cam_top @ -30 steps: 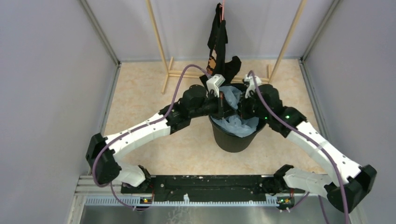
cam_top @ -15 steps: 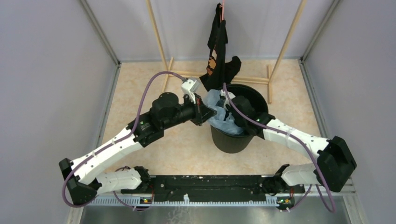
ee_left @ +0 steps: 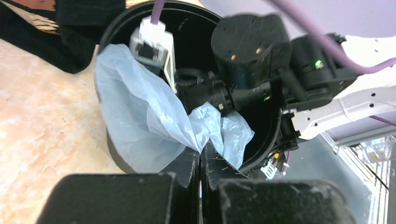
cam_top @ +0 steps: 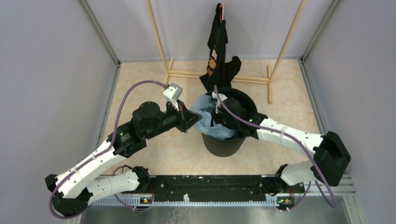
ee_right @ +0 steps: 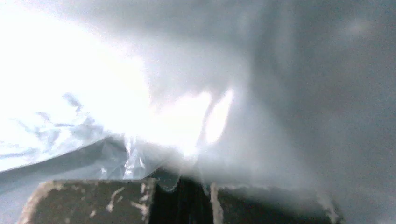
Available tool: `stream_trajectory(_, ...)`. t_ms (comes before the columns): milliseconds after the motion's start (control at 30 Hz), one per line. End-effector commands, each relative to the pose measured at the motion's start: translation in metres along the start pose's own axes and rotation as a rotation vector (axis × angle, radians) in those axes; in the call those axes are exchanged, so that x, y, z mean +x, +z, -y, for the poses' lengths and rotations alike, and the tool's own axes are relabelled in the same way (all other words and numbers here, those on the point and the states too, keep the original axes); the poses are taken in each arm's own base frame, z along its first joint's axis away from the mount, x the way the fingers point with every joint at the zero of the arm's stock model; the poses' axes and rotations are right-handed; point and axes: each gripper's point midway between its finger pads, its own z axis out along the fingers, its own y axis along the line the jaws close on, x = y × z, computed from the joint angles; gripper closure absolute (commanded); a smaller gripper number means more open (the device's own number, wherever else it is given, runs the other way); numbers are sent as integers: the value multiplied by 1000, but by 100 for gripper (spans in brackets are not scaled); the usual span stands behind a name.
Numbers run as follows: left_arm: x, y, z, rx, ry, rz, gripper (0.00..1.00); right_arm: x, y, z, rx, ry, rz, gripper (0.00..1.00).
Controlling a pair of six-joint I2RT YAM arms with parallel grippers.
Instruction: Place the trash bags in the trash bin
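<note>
A black garment with orange print [cam_top: 218, 42] hangs at the far side between the poles of a light wooden rack [cam_top: 159, 42], its lower end near the beige marbled tabletop [cam_top: 140, 79]. Grey walls [cam_top: 46, 70] enclose left, right and far

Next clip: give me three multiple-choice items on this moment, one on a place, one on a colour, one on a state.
1. Where is the right gripper?
A) down inside the trash bin
B) outside it, to the left
C) high above it, well clear

2. What colour is the trash bag?
A) yellow
B) light blue
C) red

3. How is the left gripper?
A) wide open
B) shut on nothing
C) shut on the trash bag

Key:
1 A, the right arm dips through the bin's mouth.
2 B, the film shows pale blue in every view.
3 C, bag film is pinched between its closed fingers.
</note>
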Motion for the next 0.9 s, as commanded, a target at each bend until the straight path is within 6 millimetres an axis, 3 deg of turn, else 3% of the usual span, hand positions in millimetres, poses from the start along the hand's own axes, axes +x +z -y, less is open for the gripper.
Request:
stream_trajectory(0,-12,6,26,127,28,17,100,-65,-62,-3,140,-103,192,100)
stream_trajectory(133,-25,15,41,190,55,33,100,-92,-116,4,246,-149,288,95)
stream_trajectory(267,-33,20,43,187,61,49,100,-103,-155,12,323,-171,352,89)
stream_trajectory(367,-34,16,38,161,56,67,100,-107,-180,23,392,-180,399,99)
stream_trajectory(433,-35,11,30,124,47,85,100,-109,-195,30,440,-184,432,100)
stream_trajectory(667,-28,-8,3,-13,-3,103,100,-102,-226,57,576,-201,485,100)
stream_trajectory(767,-32,-19,-1,-46,-29,116,100,-97,-231,56,557,-191,495,98)
stream_trajectory(867,-41,-31,-1,-66,-62,141,85,-93,-236,48,493,-174,517,96)
